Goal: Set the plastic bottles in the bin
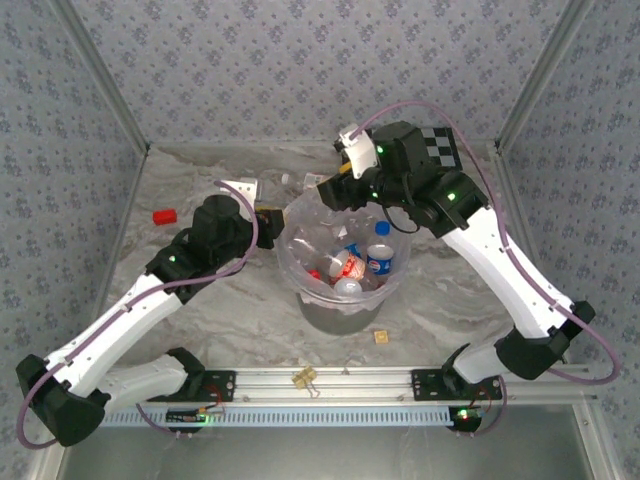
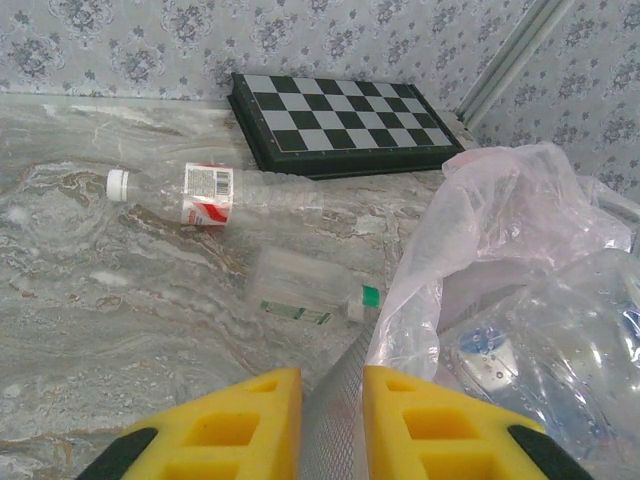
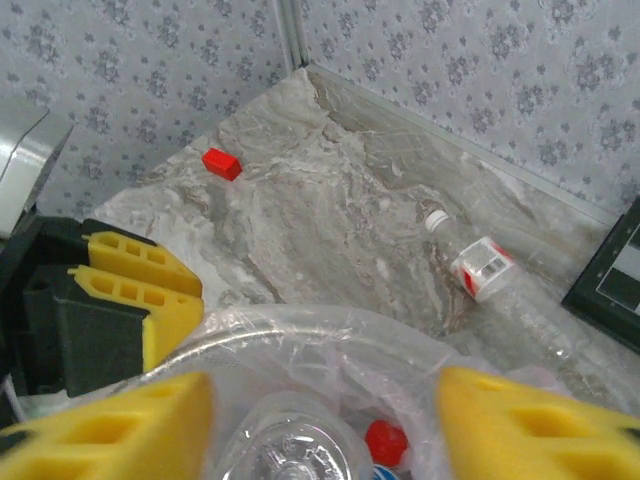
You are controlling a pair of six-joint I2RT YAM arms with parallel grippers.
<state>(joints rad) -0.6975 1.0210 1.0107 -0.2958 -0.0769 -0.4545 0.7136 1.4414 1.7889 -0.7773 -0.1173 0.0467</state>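
Top external: round grey bin with pinkish bag liner on the desk. Your left claw clamps its rim; right claw hangs open over it. Next clear red-labelled plastic bottle lies flat behind, long axis left-right, cap left.

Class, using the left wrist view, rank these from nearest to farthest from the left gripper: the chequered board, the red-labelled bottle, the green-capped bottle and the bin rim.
1. The bin rim, between the jaws of the left gripper.
2. The green-capped bottle, lying just ahead.
3. The red-labelled bottle, farther out, to the left.
4. The chequered board, farthest, at the back.
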